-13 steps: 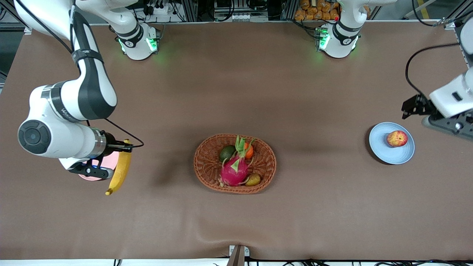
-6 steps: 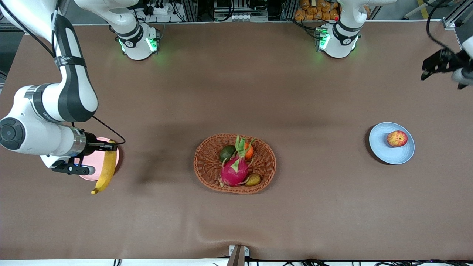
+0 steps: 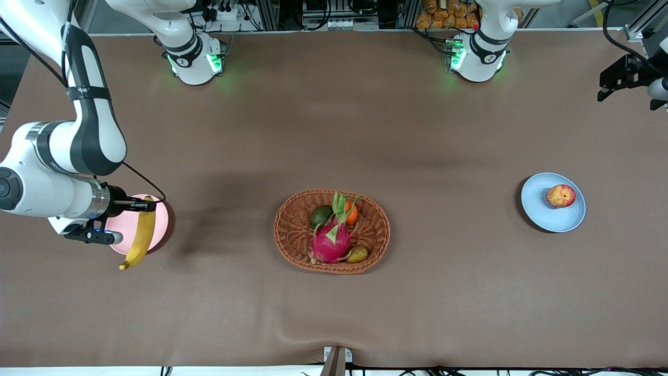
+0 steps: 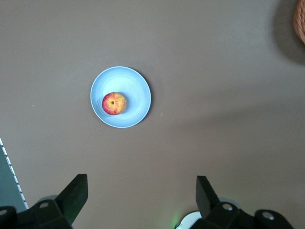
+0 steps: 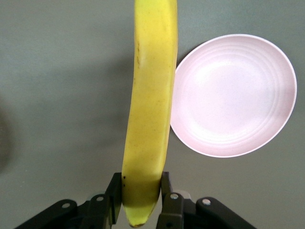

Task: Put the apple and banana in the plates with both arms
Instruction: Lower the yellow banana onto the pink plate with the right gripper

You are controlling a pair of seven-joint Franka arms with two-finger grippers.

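right gripper (image 5: 139,195): clamped on one end of the banana (image 3: 136,236), held up beside the pink plate (image 3: 160,222) | left gripper (image 4: 141,196): jaws wide, empty, high above the table | apple (image 3: 561,196): on blue plate (image 3: 540,209) | writing: none readable

We see a table (image 3: 334,130) covered edge to edge in a matte brown sheet, with a slight wrinkle at the edge nearest the front camera. A small metal bracket (image 3: 336,357) is clamped at the middle of that edge. Along the top of the front view there's an aluminium frame rail (image 3: 344,21) with cables and a power strip (image 3: 229,13), plus a pile of orange-brown packets (image 3: 449,13). Lighting is even with soft shadows on the sheet.
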